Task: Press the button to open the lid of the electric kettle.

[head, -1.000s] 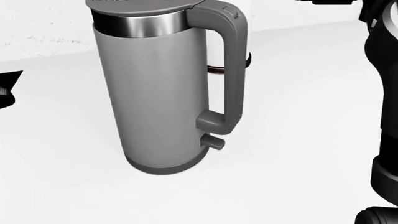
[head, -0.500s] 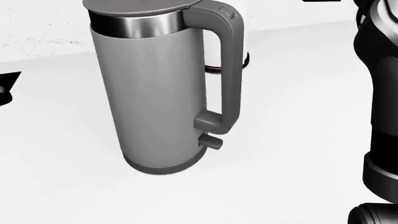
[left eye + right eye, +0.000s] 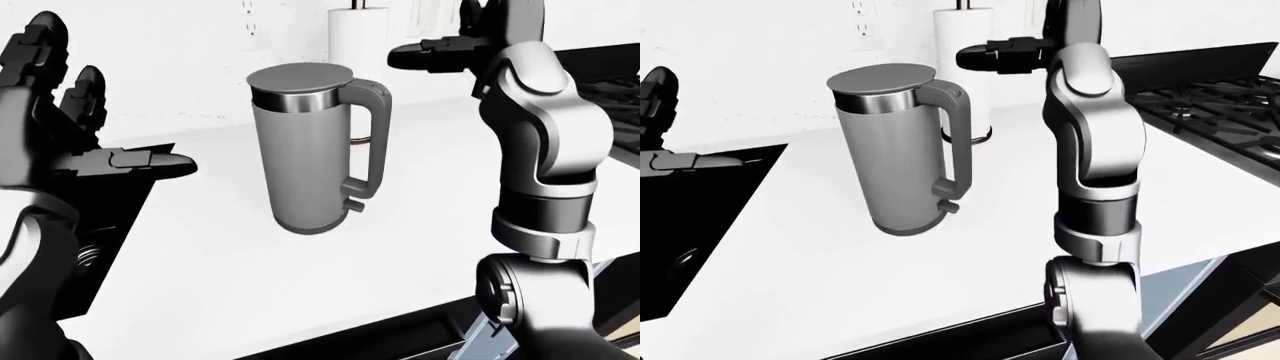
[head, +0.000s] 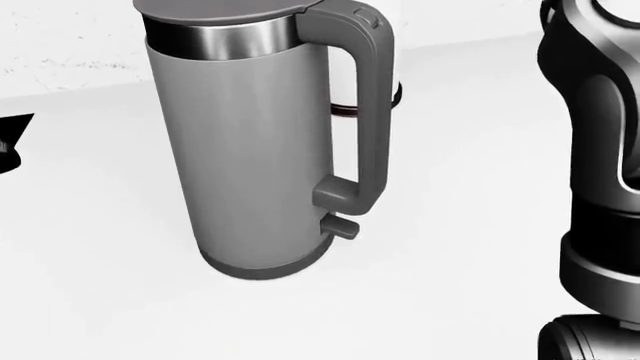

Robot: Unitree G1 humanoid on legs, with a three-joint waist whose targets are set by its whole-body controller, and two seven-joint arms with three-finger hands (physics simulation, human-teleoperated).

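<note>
A tall grey electric kettle (image 3: pixel 308 157) stands upright on the white counter (image 3: pixel 300 277), its flat lid (image 3: pixel 300 76) down. Its handle (image 3: pixel 372 139) faces right; the small button (image 4: pixel 372 21) sits on the handle's top, and a small lever (image 4: pixel 340 227) sticks out near the base. My right hand (image 3: pixel 420 54) is open, fingers pointing left, raised above and right of the handle top, apart from it. My left hand (image 3: pixel 130 142) is open, held up left of the kettle, not touching it.
A white paper towel roll (image 3: pixel 358 37) stands behind the kettle. A dark sink (image 3: pixel 690 225) lies at the left and a black gas stove (image 3: pixel 1210 97) at the right. The counter's near edge (image 3: pixel 940 319) runs along the bottom. A wall outlet (image 3: pixel 250 19) is above.
In the head view my right arm has moved left, closer to the kettle, and fills more of the right side. The kettle stays put, lid still down.
</note>
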